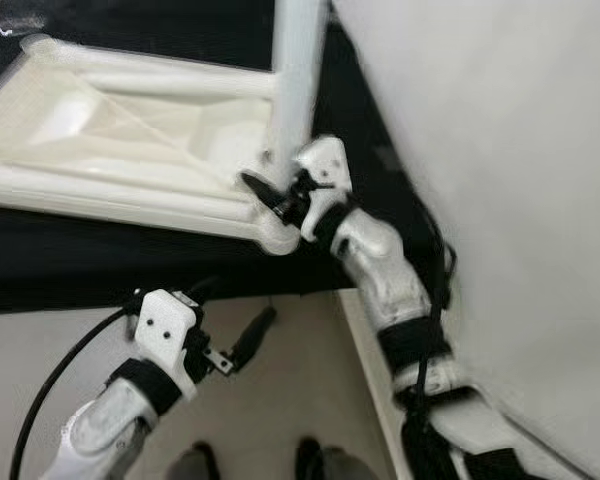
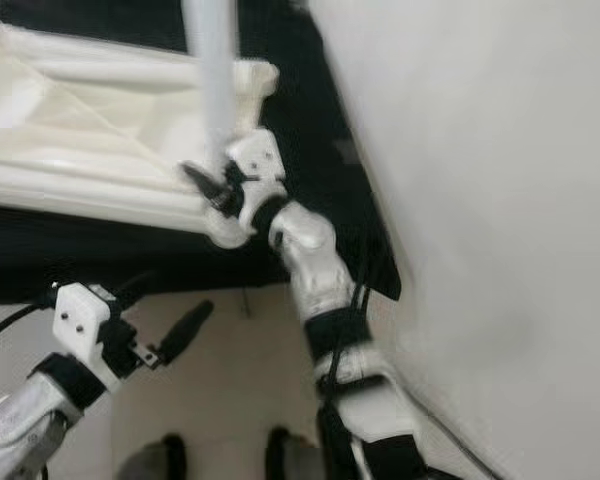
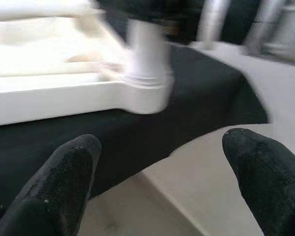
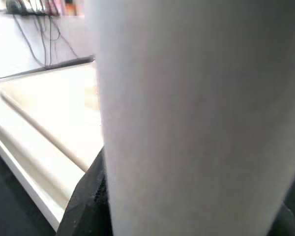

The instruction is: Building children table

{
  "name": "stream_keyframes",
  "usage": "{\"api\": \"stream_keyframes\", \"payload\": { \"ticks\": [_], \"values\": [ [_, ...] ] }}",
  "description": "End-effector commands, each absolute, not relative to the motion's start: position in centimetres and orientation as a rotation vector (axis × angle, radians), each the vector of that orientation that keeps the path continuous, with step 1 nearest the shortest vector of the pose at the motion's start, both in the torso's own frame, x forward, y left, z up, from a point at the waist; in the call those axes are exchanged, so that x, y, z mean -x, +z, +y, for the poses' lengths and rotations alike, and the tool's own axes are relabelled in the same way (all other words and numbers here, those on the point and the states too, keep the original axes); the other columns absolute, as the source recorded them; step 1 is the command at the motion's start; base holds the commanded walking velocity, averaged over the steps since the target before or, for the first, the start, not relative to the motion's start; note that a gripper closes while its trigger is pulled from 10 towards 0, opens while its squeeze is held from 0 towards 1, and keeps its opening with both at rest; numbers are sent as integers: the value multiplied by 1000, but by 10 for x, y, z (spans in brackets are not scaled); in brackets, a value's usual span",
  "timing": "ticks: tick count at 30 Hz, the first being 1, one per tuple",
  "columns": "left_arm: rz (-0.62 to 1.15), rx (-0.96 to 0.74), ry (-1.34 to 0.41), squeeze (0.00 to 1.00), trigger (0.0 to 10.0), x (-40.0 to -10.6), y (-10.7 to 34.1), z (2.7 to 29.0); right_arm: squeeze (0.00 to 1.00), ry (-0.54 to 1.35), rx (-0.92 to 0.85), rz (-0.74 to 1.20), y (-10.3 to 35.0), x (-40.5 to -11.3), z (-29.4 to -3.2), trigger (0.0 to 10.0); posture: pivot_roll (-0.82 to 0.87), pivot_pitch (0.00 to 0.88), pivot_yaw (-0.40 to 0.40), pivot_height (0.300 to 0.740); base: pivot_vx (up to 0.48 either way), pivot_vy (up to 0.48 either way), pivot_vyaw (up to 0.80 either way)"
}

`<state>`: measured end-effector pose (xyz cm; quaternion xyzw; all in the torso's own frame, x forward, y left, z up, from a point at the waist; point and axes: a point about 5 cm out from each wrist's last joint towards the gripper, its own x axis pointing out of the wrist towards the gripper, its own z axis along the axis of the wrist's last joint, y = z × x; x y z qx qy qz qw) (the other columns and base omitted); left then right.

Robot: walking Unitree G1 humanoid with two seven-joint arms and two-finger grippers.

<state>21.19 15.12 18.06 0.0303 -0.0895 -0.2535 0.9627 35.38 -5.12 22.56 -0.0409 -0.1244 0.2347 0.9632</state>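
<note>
A white children's table top (image 1: pixel 100 190) lies upside down on a black cloth. One white table leg (image 1: pixel 298 70) stands upright in the corner socket (image 1: pixel 276 232) nearest me. My right gripper (image 1: pixel 275 195) is shut on the base of that leg, and in the right wrist view the leg (image 4: pixel 187 118) stands close between the black fingers (image 4: pixel 86 201). Below the table's edge, my left gripper (image 1: pixel 232 318) hangs open over the floor. The left wrist view has its two fingertips (image 3: pixel 64 177) wide apart, facing the leg (image 3: pixel 147 54) and holding nothing.
The black cloth (image 1: pixel 80 265) ends just before the beige floor (image 1: pixel 300 400). A white wall (image 1: pixel 500 150) runs close along my right side. My feet (image 1: pixel 205 462) stand at the bottom of the view, and a black cable (image 1: pixel 50 385) trails from the left arm.
</note>
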Motion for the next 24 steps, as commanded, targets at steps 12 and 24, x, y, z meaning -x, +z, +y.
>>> {"api": "stream_keyframes", "payload": {
  "ticks": [12, 24],
  "values": [
    [-180, -69, -526, 0, 10000, -214, 179, 148, 643, 527, 91, -139, 221, -384, -15, 10000, 166, 284, -132, 740, 0, 0, 0],
    [-183, -63, -527, 0, 10000, -214, 179, 145, 0, 1073, 97, -320, 269, -369, -8, 10000, 165, 287, -144, 740, 0, 0, 0]
  ]
}}
